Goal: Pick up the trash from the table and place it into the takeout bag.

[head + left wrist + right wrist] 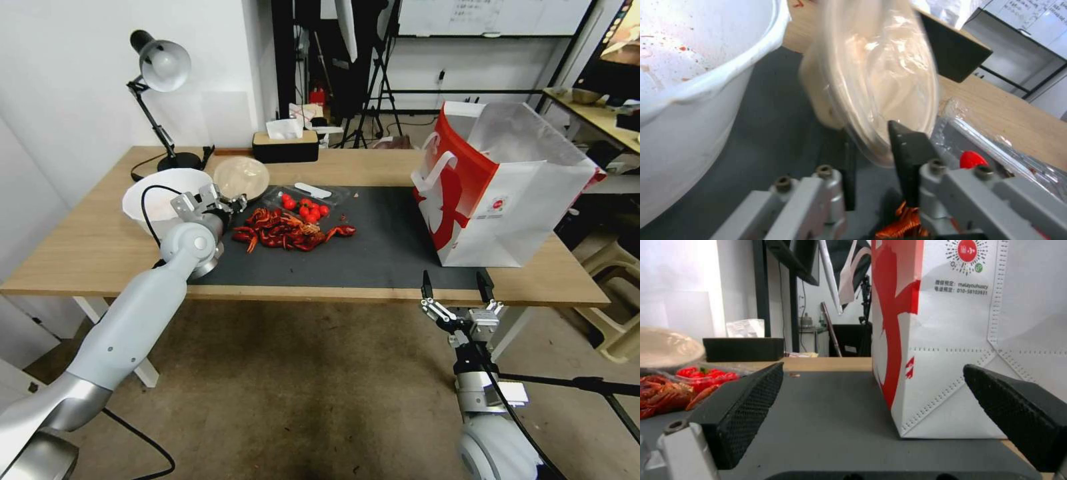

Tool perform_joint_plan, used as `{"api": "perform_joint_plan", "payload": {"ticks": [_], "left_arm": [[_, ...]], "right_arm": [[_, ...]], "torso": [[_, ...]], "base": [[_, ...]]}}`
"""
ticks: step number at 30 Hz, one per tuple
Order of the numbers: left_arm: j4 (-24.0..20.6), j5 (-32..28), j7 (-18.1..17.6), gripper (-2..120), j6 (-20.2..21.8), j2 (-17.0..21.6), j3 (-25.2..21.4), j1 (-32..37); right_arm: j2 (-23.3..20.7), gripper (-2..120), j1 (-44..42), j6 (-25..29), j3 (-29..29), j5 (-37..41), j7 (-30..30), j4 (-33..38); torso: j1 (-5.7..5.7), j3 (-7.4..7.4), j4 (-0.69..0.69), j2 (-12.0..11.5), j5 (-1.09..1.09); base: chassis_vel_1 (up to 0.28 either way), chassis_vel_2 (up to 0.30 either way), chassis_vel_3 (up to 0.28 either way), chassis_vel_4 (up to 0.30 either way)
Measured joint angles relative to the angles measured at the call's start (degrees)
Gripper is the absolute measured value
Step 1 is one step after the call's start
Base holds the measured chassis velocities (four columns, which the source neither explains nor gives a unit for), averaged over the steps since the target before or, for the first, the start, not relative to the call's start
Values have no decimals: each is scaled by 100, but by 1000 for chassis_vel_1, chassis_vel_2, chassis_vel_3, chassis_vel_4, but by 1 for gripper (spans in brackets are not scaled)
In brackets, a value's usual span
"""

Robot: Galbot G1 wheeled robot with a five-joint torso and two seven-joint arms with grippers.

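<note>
Left gripper (871,160) pinching the rim of the clear lid (880,76), lid tilted up on edge.

The grasp step is in hand: the lid stands between the white bowl (693,83) and the tomato tray (305,200), beside the crayfish shells (287,232) on the desk (87,247). Next comes a lift clear of the bowl and a release close by, well short of the open takeout bag (507,200) (a thin edge may slip). Right gripper (457,288) waits spread at the desk's near edge.

A beige lidded bowl (241,177) tilts on its edge at the table's (100,247) left, red scraps (287,230) lie mid-mat, and the white-and-red bag (497,193) stands open at right.
</note>
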Motion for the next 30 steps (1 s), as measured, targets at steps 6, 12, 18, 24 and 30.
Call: {"api": "perform_joint_plan", "payload": {"ticks": [6, 12, 18, 24, 30], "left_arm": [[-34, 48, 67, 0, 0, 58, 28, 11], [-98, 331, 415, 0, -249, 140, 142, 16], [-99, 824, 825, 0, -587, 190, 336, -175], [74, 1331, 908, 0, -671, 179, 544, -472], [62, 1502, 1278, 0, -964, 127, 691, -624]], "right_arm": [[11, 100, -2, 4, -3, -16, -5, 2], [21, 100, 5, 4, -17, -31, -10, 2], [21, 100, 19, 4, -17, -35, -13, -7], [21, 100, 33, 3, -17, -35, -14, -17], [4, 100, 41, 3, 5, -21, -14, -54]], "torso": [[0, 0, 0, 0, 0], [-1, 0, 0, 0, -1], [-1, 0, 0, 0, 0], [0, 0, -1, 0, 0], [-1, 0, 1, 0, -1]], "base": [[0, 0, 0, 0], [0, 0, 0, 0], [0, 0, 0, 0], [0, 0, 0, 0], [0, 0, 0, 0]]}}
